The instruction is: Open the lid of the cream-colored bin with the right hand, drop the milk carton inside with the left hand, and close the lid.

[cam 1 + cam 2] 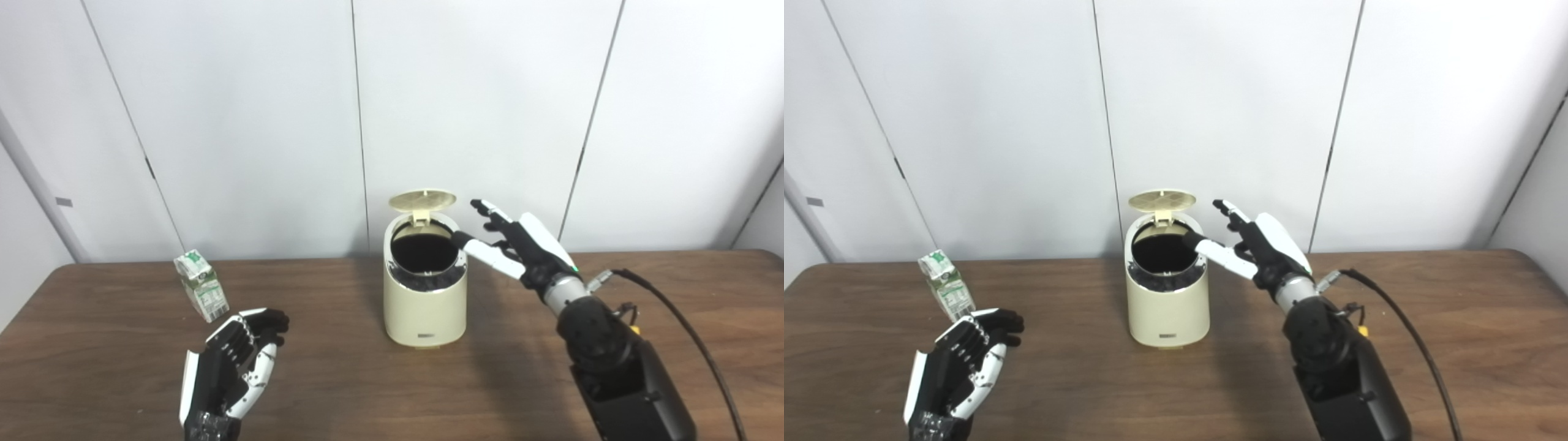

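The cream-colored bin (424, 306) stands at the middle of the wooden table, its round lid (422, 200) tipped up and open at the back, the dark inside showing. My right hand (514, 245) is open beside the bin's right rim, thumb reaching over the opening, holding nothing. The milk carton (201, 285), white and green, stands tilted at the left of the table. My left hand (242, 355) is open and empty, just in front and to the right of the carton, apart from it.
A black cable (692, 337) runs from my right wrist across the right part of the table (343, 380). White wall panels stand close behind the table's far edge.
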Controlling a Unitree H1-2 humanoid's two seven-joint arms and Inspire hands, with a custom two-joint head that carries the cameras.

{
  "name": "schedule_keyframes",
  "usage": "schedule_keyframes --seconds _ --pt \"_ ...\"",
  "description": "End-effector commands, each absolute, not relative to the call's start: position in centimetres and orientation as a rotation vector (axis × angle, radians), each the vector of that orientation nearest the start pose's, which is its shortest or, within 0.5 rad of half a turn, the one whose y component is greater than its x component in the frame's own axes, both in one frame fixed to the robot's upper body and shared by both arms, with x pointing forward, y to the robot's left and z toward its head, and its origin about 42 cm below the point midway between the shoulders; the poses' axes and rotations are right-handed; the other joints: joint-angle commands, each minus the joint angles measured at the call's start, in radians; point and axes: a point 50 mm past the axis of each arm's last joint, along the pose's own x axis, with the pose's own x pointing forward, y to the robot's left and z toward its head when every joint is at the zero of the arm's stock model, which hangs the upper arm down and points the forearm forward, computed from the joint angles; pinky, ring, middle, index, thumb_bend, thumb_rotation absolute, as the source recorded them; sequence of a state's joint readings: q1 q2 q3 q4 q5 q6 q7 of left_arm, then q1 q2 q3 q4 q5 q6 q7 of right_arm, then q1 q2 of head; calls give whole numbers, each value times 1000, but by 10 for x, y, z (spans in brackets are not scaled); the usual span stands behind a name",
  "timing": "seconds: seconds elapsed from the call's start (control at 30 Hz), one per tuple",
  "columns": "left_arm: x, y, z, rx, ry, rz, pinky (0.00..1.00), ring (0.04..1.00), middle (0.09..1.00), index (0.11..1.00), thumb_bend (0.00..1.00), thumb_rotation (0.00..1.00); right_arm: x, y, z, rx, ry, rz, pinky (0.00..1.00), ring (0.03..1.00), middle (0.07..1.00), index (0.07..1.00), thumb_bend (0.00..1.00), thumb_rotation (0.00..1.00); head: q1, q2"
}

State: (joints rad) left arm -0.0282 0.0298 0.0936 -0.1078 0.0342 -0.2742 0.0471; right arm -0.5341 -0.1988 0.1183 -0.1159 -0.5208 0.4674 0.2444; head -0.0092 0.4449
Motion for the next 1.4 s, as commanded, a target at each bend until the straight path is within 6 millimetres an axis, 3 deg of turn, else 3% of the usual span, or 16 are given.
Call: schedule_keyframes --seconds 0.0,0.17,0.23,0.33,0.4,0.43,0.53,0.57,0.73,0.83,0.93,1.07,1.17,1.23,1.33,1.37 --pt "291 241 168 68 -488 122 583 638 632 625 219 237 404 -205 295 -676 -243 89 802 914 944 952 984 1000 8 3" --pt "291 243 170 71 -489 129 600 648 637 628 227 212 376 -219 285 -629 -394 34 811 912 943 949 902 995 16 2" --pt "292 246 173 77 -497 136 595 643 631 625 225 208 362 -227 278 -585 -475 -40 753 855 887 906 769 902 19 -1" --pt "294 252 178 87 -522 159 575 627 621 622 231 190 347 -237 267 -551 -554 -144 657 758 788 815 484 599 17 -3" --pt "297 259 183 132 -563 195 578 631 630 628 241 188 337 -246 255 -577 -623 -210 612 718 752 775 417 457 17 -5" --pt "299 263 186 151 -580 213 587 639 653 645 268 192 333 -249 249 -586 -652 -237 488 606 713 724 390 346 16 -6" --pt "303 273 197 178 -612 265 593 654 674 658 329 210 320 -255 235 -566 -715 -283 235 330 646 668 352 209 13 -9" --pt "303 276 201 190 -620 280 589 655 674 658 349 222 316 -256 231 -549 -726 -288 256 370 621 650 328 184 12 -10" --pt "305 286 214 207 -644 307 571 647 660 654 356 245 302 -258 217 -496 -761 -297 298 446 599 615 278 182 5 -12" --pt "306 294 227 203 -678 330 531 608 625 621 283 259 291 -262 206 -445 -757 -298 519 602 629 623 278 408 2 -8" --pt "306 309 238 214 -724 354 537 618 628 628 326 242 287 -267 202 -443 -737 -316 540 617 633 626 284 366 6 -10" --pt "310 345 272 322 -765 409 538 628 650 656 449 276 286 -273 199 -423 -726 -320 529 615 641 629 281 292 23 -9" --pt "318 374 298 389 -777 486 527 607 623 641 477 260 288 -281 195 -400 -714 -334 530 613 641 631 279 267 56 -12" --pt "324 385 306 413 -764 504 511 589 603 633 496 269 290 -287 192 -403 -706 -342 529 613 641 631 276 265 79 -11" --pt "337 405 310 421 -684 466 475 588 617 640 627 324 292 -296 187 -411 -697 -348 531 614 639 630 279 262 117 -10" --pt "341 408 309 412 -645 436 502 635 659 674 690 324 291 -299 186 -415 -691 -352 534 615 640 633 275 262 141 -15"
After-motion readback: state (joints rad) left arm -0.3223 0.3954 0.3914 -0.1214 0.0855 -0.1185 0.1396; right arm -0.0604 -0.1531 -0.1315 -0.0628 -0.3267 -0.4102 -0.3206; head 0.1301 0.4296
